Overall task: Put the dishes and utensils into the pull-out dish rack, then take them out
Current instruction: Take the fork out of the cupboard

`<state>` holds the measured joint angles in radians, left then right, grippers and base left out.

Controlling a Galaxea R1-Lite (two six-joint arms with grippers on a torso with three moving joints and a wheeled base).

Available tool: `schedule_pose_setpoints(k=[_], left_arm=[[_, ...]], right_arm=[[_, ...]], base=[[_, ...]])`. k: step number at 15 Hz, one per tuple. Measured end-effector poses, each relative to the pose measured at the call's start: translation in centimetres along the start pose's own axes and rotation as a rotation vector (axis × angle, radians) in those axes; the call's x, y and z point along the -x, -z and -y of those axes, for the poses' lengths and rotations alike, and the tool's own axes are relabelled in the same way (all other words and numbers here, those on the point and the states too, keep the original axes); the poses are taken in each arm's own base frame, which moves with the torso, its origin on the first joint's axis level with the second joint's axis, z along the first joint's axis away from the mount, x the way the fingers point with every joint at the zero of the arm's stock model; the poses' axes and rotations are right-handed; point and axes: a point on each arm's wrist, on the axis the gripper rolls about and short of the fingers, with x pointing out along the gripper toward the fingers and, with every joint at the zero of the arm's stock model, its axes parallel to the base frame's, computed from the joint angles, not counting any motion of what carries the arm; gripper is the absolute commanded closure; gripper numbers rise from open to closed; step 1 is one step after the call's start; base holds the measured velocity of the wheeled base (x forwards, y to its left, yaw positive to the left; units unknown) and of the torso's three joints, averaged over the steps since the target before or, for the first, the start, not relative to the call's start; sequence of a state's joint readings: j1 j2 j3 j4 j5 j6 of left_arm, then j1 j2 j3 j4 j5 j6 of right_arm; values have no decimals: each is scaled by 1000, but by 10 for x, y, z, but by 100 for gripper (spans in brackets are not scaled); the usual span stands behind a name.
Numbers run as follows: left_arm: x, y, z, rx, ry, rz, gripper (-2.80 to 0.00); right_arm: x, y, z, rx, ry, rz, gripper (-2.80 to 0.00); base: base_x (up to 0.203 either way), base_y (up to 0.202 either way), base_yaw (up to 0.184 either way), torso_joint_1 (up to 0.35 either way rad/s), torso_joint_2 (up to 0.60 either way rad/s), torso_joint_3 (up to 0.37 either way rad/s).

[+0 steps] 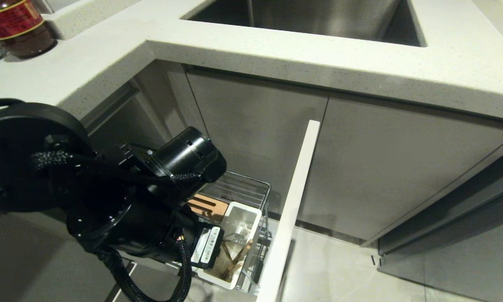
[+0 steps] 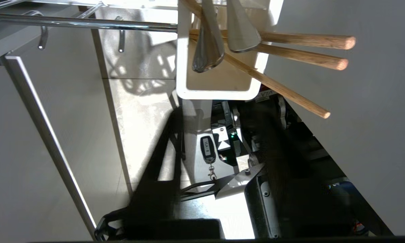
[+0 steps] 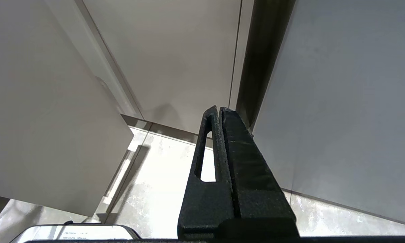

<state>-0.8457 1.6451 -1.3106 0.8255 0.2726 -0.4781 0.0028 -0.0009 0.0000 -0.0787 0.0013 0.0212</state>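
Utensil cup (image 1: 239, 235) was the ref point: white rect cup sat at the front corner of the pull-out dish rack (image 1: 251, 188), right behind the white front panel (image 1: 291, 209). Chopsticks (image 2: 300, 54) stood in the cup, wooden ends poking out past its rim; three wooden ends visible in the left wrist view, so pair count unclear. Two silver metal handles (image 2: 207, 47) were in the cup w/ them; at least one should be the fork, couldn't tell which. Wooden slotted strip (image 1: 207, 205) sat just behind the cup, bare chrome wires beyond it. No plate or bowl visible in the part of the rack on show; the arm hid the rest.

Left arm (image 1: 151, 209) hung over the rack just beside the cup, wrist cam looking across the cup mouth. Left tool's fingers were apart; can't tell whether it held anything. Right tool (image 3: 221, 118) was parked away from the rack, facing cabinet doors and floor, fingers pressed together, nothing between them.

Judgement: utensil step in hand, either just dropped in or about to be pulled. Next move needs a clean vertical line at the cup, avoiding the panel and rack wires.
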Motion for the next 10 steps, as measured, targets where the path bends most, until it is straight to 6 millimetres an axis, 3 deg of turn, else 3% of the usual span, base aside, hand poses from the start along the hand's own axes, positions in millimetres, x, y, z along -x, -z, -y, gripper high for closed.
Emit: schedule_pose_setpoints(k=[10], left_arm=[[-24,-5,1,-12,-2,14,-280]], right_arm=[[0,0,0,0,0,0,0]], base=[[0,0,0,0,0,0]])
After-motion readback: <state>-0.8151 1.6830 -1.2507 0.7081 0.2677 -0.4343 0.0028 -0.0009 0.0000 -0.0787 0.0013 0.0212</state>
